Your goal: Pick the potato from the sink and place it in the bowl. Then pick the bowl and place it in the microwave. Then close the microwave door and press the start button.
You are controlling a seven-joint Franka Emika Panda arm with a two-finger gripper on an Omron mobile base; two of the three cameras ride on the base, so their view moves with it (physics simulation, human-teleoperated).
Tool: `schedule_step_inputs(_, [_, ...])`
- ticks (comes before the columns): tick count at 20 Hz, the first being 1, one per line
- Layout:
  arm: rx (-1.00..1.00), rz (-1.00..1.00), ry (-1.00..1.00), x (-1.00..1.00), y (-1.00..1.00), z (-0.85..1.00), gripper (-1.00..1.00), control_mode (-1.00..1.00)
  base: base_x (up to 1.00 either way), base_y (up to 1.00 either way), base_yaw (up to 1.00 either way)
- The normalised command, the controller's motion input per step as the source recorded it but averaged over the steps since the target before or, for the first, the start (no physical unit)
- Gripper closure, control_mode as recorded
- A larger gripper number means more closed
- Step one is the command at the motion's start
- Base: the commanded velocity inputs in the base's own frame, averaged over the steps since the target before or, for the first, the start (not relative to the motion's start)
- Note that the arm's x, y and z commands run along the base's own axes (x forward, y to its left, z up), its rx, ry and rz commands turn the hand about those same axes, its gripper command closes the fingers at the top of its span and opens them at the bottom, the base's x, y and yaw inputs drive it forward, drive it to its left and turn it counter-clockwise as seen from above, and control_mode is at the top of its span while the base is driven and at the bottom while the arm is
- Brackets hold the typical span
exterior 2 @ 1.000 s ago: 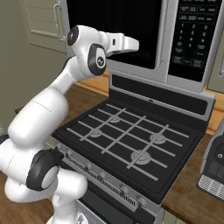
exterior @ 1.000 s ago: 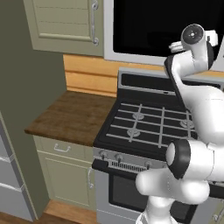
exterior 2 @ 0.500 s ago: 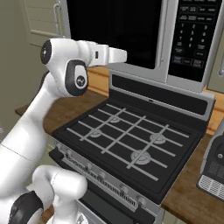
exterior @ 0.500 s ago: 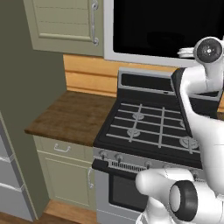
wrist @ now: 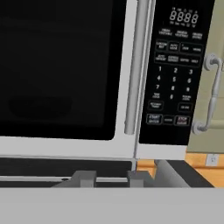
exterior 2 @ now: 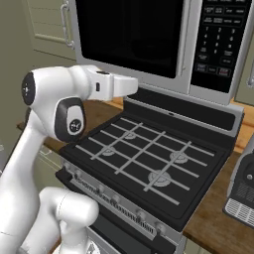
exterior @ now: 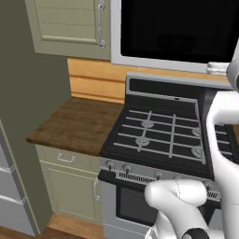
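While the left base view shows the microwave door [exterior: 175,30] shut above the stove [exterior: 161,135], the right base view has the arm [exterior 2: 84,89] reaching toward it. From the hand, the fingers [wrist: 109,178] sit parted and empty below the door, its start button [wrist: 154,118] up and right.

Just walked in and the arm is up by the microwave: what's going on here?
The white arm has its gripper raised in front of the microwave, above the gas stove. The microwave door is shut, its black window dark. The gripper holds nothing and faces the lower edge of the door; the control panel with its start button sits off to one side, not yet pressed.
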Motion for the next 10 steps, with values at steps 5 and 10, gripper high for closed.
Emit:
schedule_step_inputs(5, [0.07,0.00,-0.03,-0.35,-0.09,-0.01,1.00,-1.00,0.00,0.00,0.00])
schedule_step_inputs(10, [0.06,0.02,0.00,-0.02,-0.40,0.00,1.00,-1.00,0.00,0.00,0.00])
